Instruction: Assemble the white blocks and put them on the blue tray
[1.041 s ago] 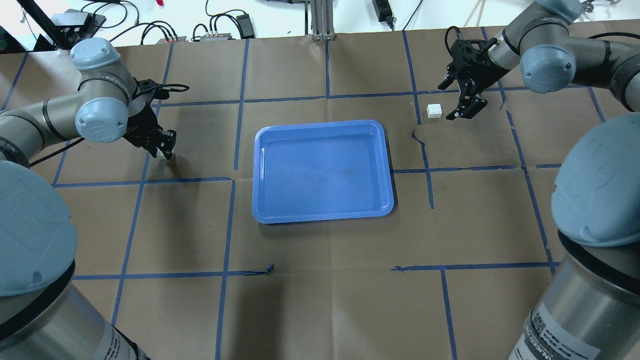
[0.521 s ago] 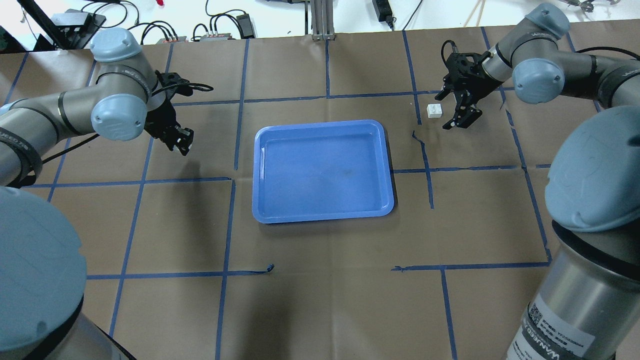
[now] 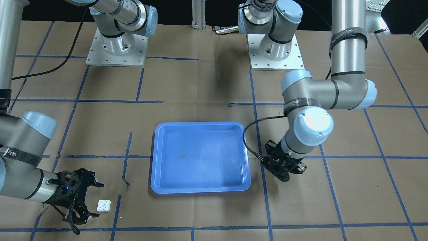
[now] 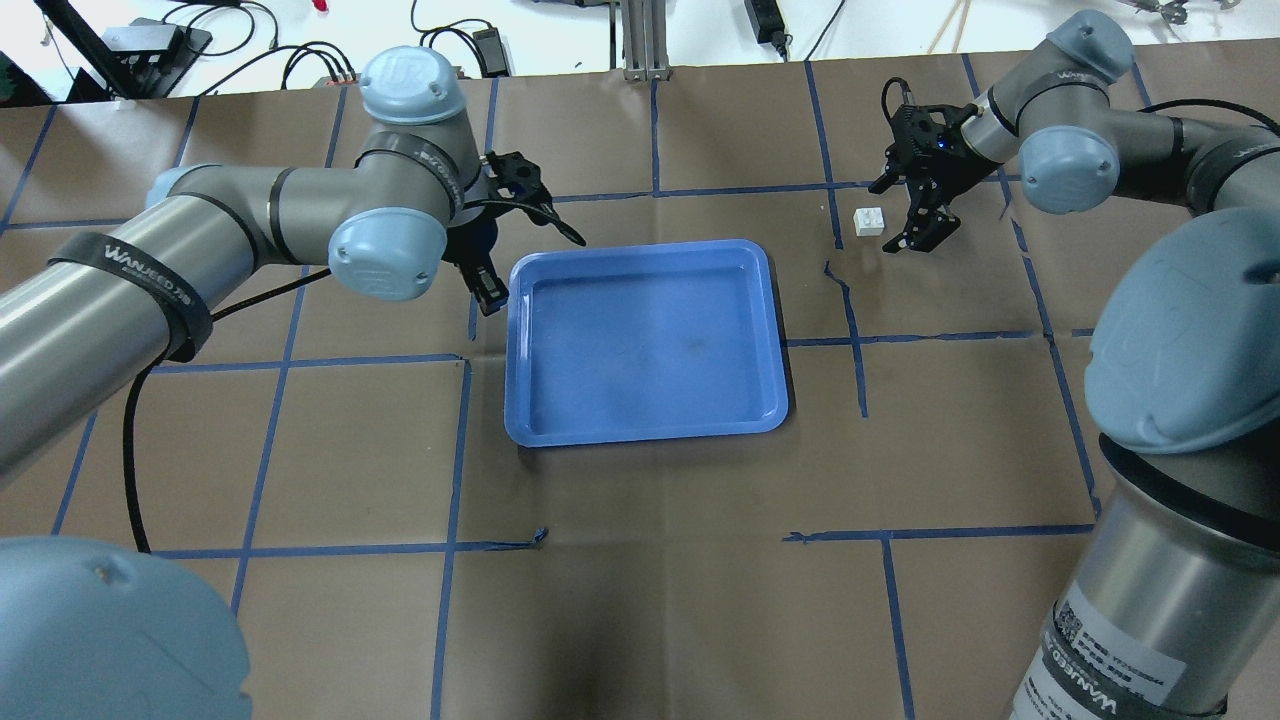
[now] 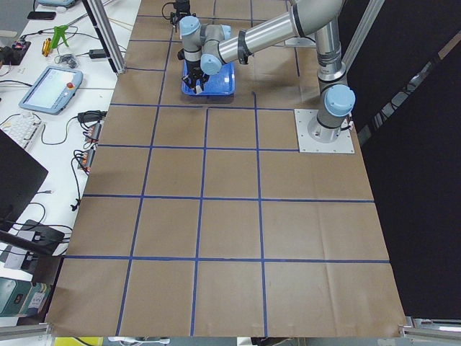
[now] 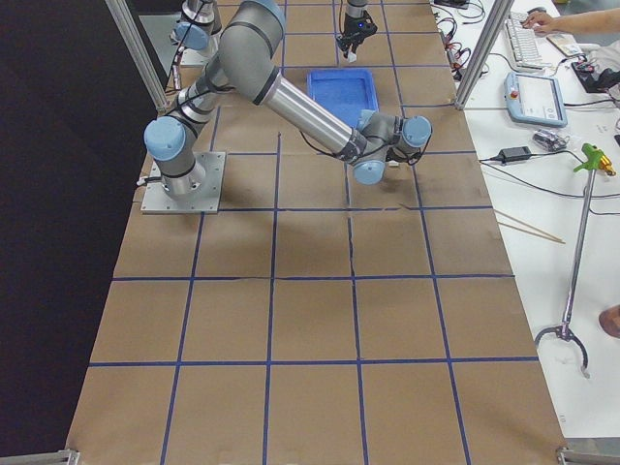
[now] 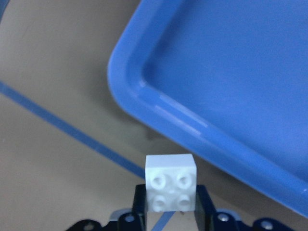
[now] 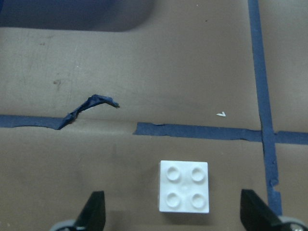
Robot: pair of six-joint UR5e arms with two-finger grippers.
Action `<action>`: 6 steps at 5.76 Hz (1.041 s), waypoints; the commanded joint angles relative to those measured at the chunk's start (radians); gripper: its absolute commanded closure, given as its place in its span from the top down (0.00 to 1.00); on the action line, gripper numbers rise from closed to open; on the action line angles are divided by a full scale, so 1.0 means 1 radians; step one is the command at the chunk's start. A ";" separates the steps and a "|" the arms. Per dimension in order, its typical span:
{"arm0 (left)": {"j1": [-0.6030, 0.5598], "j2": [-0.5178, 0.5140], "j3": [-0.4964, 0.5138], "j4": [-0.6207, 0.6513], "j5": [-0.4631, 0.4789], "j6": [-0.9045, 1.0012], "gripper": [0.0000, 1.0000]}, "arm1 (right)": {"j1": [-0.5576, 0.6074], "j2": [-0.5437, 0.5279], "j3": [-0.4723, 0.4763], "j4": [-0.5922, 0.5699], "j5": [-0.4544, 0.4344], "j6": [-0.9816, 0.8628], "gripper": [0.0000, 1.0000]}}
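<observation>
The blue tray (image 4: pixel 645 432) lies at the table's middle, with nothing in it, and also shows in the front-facing view (image 3: pixel 200 189). My left gripper (image 4: pixel 490 292) is shut on one white block (image 7: pixel 171 183), studs toward the camera, well above the table beside the tray's far-left corner (image 7: pixel 126 72). The second white block (image 4: pixel 868 221) lies on the table to the tray's right. My right gripper (image 4: pixel 893 220) is open, with the block (image 8: pixel 184 192) between its spread fingers (image 8: pixel 94 211); I cannot tell whether they touch it. That block also shows in the front-facing view (image 3: pixel 103 205).
Blue tape lines cross the brown paper; a torn tape strip (image 4: pixel 838 285) lies between the tray and the right block. Both arm bases (image 3: pixel 115 47) stand on the robot's side. Cables and power bricks (image 4: pixel 440 60) line the far edge.
My left arm has swung right from the table's left side to the tray's far-left corner, its gripper still shut. My right gripper has lowered slightly, closer around the white block.
</observation>
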 commanded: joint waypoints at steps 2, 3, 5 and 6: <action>-0.145 0.013 -0.015 -0.004 -0.019 0.266 0.16 | 0.000 0.003 0.001 0.007 -0.008 0.001 0.74; -0.170 -0.009 -0.019 -0.002 -0.053 0.223 0.17 | 0.000 0.002 -0.001 0.007 -0.013 0.000 0.58; -0.245 -0.096 -0.020 0.039 -0.051 0.112 0.17 | -0.001 0.000 -0.004 0.007 -0.014 -0.002 0.38; -0.257 -0.110 -0.025 0.042 -0.039 0.025 0.17 | 0.000 -0.004 -0.008 0.008 -0.014 -0.002 0.30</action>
